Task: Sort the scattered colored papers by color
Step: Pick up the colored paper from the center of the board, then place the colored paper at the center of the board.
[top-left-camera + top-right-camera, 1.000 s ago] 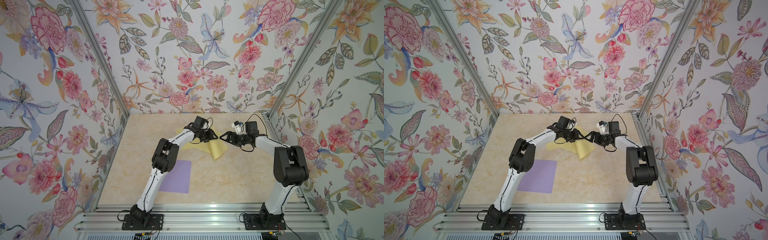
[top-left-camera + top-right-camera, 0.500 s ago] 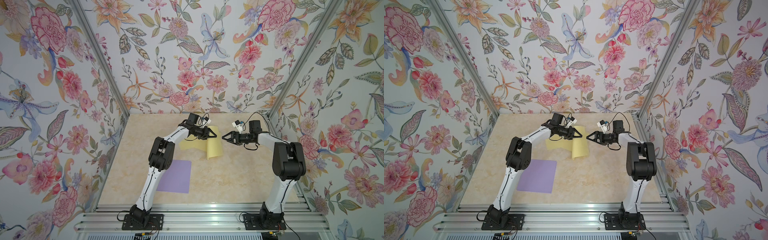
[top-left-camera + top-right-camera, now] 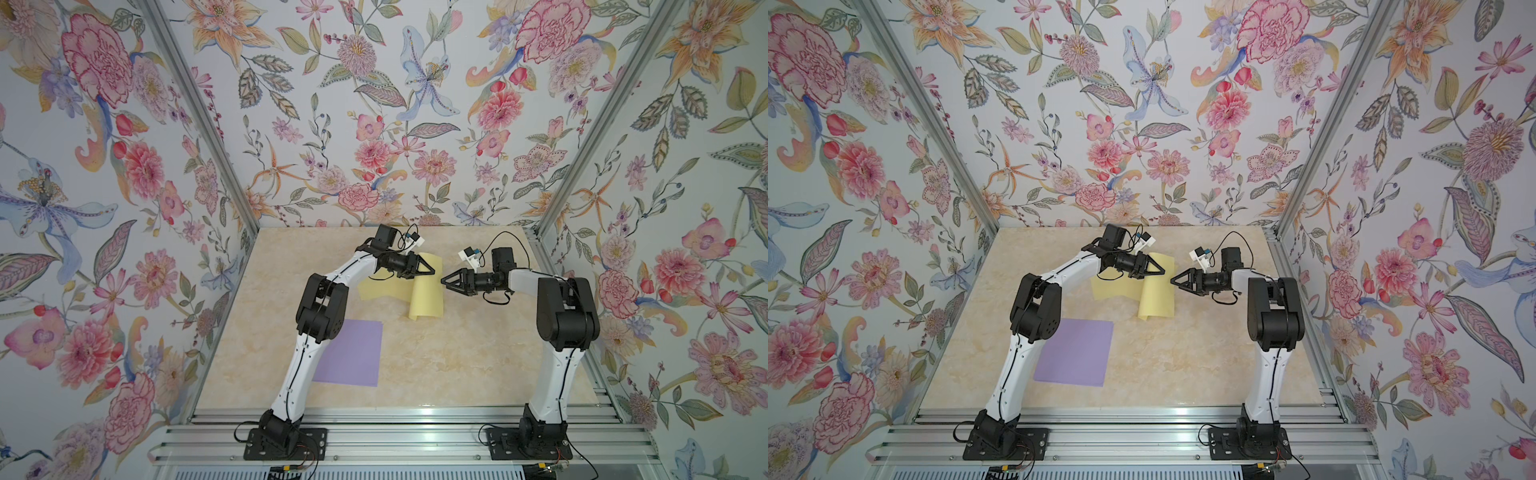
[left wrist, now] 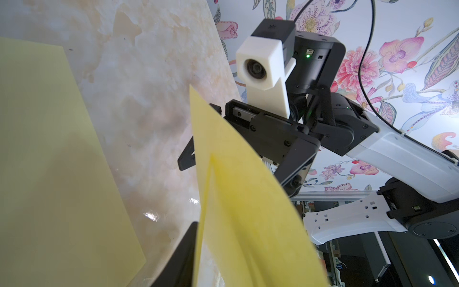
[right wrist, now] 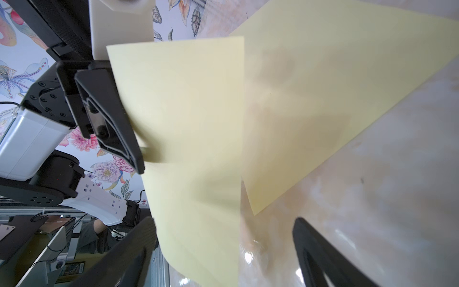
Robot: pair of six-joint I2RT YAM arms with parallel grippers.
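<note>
Light falls bright and even from overhead, so both top views stay crisp from corner to corner. White glare spots shine on my glossy worktop (image 4: 139,104). In my wrist views the lifted yellow paper (image 5: 188,149) sits so close that it blurs, and a soft shadow crosses the flat yellow paper (image 4: 49,161).

Hanging sheet (image 3: 426,299) centre-rear; flat sheet (image 3: 378,291) just left; third sheet (image 3: 353,357) front-left on tabletop (image 3: 457,353).
</note>
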